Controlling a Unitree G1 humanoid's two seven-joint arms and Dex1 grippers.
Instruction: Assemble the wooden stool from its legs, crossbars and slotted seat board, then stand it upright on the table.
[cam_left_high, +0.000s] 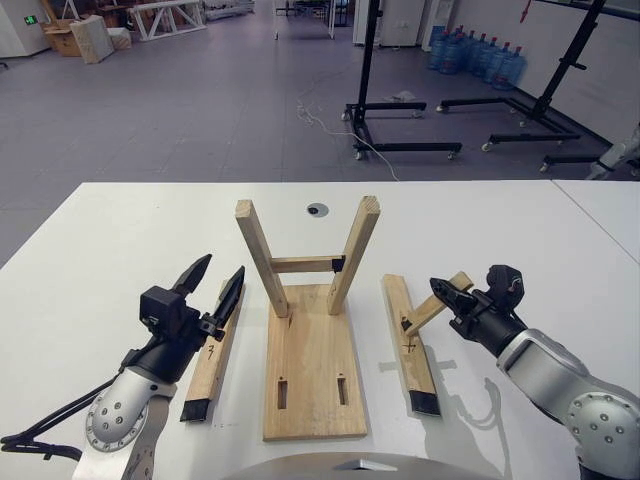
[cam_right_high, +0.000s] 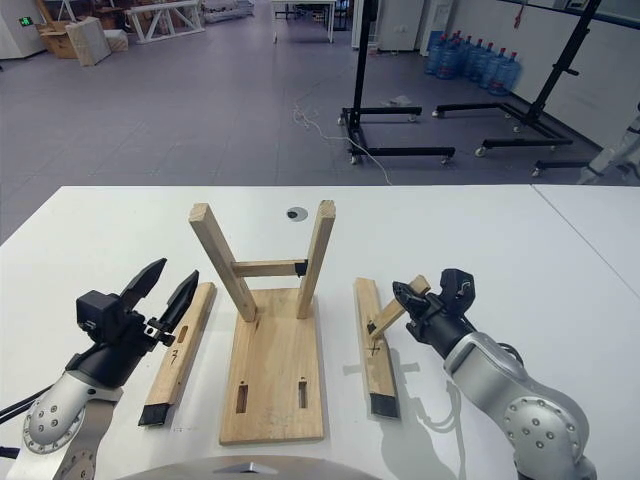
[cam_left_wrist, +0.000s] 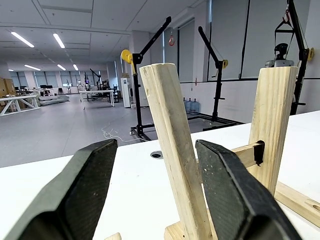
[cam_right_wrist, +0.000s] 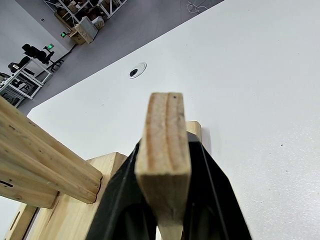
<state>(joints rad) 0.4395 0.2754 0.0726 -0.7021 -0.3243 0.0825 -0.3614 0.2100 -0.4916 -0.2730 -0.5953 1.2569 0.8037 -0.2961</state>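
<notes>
The slotted seat board (cam_left_high: 311, 372) lies flat mid-table. Two legs (cam_left_high: 262, 258) stand tilted in its far slots, joined by a crossbar (cam_left_high: 303, 264). A third leg (cam_left_high: 214, 352) lies left of the board, and my left gripper (cam_left_high: 222, 268) hovers open well above its far end. In the left wrist view the open fingers (cam_left_wrist: 75, 200) frame the nearer upright leg (cam_left_wrist: 175, 160) farther off. A fourth leg (cam_left_high: 411, 345) lies right of the board with a short crossbar (cam_left_high: 433, 307) angled up from its slot. My right gripper (cam_left_high: 444, 294) is shut on that crossbar (cam_right_wrist: 164, 145).
A round cable hole (cam_left_high: 317, 210) sits in the white table (cam_left_high: 120, 240) behind the upright legs. A second table (cam_left_high: 605, 210) adjoins at the right. Black wheeled racks (cam_left_high: 400, 110) stand on the floor beyond the far edge.
</notes>
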